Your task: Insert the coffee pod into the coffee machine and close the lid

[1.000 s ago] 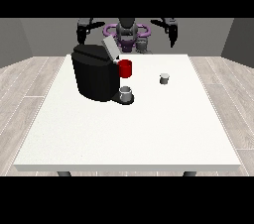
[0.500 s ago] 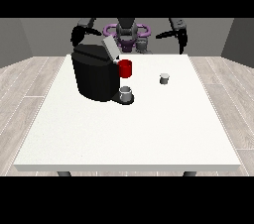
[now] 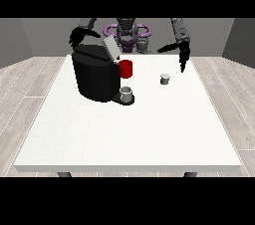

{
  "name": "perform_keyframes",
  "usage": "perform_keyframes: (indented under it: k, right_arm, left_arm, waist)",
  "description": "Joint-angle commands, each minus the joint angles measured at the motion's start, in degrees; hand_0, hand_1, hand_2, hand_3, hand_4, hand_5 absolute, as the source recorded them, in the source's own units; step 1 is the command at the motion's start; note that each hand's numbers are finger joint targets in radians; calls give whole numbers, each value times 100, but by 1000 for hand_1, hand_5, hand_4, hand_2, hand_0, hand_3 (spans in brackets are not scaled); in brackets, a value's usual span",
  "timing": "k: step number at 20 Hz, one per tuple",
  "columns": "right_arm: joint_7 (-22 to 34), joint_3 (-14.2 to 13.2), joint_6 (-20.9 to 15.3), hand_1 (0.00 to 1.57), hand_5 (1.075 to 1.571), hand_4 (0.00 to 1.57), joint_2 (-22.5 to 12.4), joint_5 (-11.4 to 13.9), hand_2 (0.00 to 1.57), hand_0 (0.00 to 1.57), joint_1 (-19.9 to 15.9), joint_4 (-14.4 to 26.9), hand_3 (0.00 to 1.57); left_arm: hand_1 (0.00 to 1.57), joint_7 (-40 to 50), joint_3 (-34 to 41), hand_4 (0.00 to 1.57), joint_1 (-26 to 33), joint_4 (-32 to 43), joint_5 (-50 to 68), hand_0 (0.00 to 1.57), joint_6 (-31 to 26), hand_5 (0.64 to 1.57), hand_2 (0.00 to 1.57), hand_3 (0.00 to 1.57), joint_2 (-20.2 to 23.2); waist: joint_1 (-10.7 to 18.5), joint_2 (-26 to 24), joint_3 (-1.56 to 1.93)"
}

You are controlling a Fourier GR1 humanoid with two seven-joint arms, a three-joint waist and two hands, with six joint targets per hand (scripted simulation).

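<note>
Bring the open hand at the view's right (image 3: 182, 53) down over the small grey coffee pod (image 3: 165, 78), seemingly upright, then pinch it

Desk (image 3: 124, 134) white. Coffee machine (image 3: 94, 77) black, lid (image 3: 110, 48) grey. Red cup (image 3: 126, 68). Coffee pod (image 3: 165, 78) grey. Hands black. Floor (image 3: 30, 82) pale wood-grain.

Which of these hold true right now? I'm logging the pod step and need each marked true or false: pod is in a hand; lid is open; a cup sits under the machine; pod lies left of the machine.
1. The coffee pod is in a hand: false; it stands on the white table, with the hand at the view's right above it.
2. The lid is open: true.
3. A grey cup sits at the coffee machine: true.
4. The pod lies left of the machine: false; right.
</note>
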Motion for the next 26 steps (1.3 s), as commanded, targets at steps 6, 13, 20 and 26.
perform_keyframes:
  k: [6,13,20,26]
  right_arm:
    - [193,-14,-24,0,1571,332,-95,11,0,0,-231,44,0]
    - [467,-140,-209,0,1571,392,-144,75,0,0,-789,532,0]
    - [286,-279,-341,0,1571,424,-171,194,0,0,-892,1025,0]
    - [291,-160,-278,0,1571,427,-201,292,0,0,-694,1030,0]
  left_arm:
    - [0,-375,6,0,-561,1377,-502,0,-63,1571,0,0,387]
    - [0,-277,-405,0,-1114,1698,-1097,0,272,1571,375,0,162]
    - [807,-283,-412,0,-1302,2156,-1411,807,305,1571,847,501,387]
    - [600,-256,-732,0,-1356,2486,-1991,600,637,1571,715,469,268]
  waist:
    - [10,255,0]
    - [60,413,1]
    - [237,523,1]
    - [-21,378,1]
